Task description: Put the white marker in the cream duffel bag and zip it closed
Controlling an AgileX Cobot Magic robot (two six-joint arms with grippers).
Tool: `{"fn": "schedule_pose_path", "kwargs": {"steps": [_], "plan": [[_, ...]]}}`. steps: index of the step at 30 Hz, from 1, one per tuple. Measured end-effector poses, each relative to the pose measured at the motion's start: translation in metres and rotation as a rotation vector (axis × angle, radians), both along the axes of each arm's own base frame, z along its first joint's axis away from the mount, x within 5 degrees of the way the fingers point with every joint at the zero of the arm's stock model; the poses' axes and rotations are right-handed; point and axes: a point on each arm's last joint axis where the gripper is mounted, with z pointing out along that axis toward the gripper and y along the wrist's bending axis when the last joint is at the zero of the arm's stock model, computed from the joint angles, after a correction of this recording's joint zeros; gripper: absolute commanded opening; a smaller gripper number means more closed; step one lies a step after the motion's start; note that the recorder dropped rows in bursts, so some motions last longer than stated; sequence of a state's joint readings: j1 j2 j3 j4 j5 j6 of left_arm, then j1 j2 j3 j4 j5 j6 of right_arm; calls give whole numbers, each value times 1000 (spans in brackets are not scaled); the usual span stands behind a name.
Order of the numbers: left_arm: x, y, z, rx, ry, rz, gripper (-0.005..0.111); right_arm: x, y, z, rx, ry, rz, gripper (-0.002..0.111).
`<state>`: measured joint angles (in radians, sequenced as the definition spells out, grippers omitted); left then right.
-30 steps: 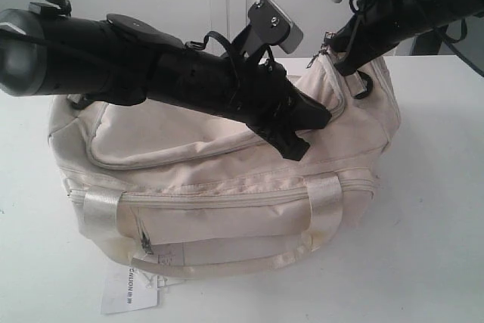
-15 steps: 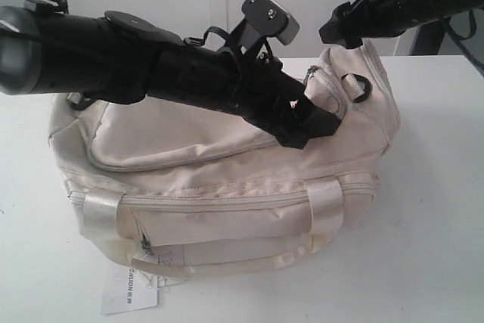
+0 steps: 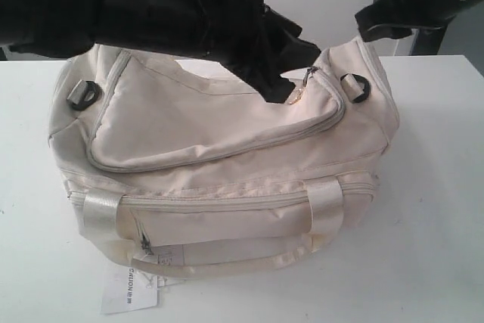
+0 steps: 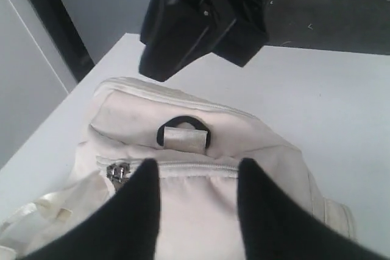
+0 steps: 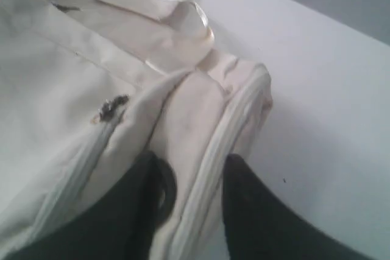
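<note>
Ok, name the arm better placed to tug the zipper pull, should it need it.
Left, probably. The left pincer, open, hangs right beside the zipper pull on the cream duffel bag; the right pincer sits higher, over the bag's end.

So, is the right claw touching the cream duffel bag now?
Cannot tell. The right wrist view shows the right claw open astride the end seam of the cream duffel bag; neither contact nor a gap shows plainly.

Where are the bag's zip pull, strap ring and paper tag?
zip pull point(image 4: 118, 172), left wrist view, on its metal body.
strap ring point(image 4: 183, 119), left wrist view, on the bare black arc.
paper tag point(image 3: 128, 290), exterior view, on its white middle.
</note>
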<state>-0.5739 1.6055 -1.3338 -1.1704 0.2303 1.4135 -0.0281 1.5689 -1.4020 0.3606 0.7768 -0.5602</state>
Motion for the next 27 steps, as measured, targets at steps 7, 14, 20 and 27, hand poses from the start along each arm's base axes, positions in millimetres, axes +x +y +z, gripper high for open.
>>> {"fn": "schedule_pose_path", "kwargs": {"steps": [7, 14, 20, 27], "plan": [[-27, 9, 24, 50, -64, -123, 0, -20, -4, 10, -55, 72, -20, 0], [-63, 19, 19, 248, 82, -360, 0, -31, -3, 20, -37, 65, -23, 0], [-74, 42, 14, 445, 246, -249, 0, -32, -2, 22, -28, 69, -23, 0], [-82, 90, 24, 601, 361, -18, 0, -35, -2, 20, -21, 108, -20, 0]]}}
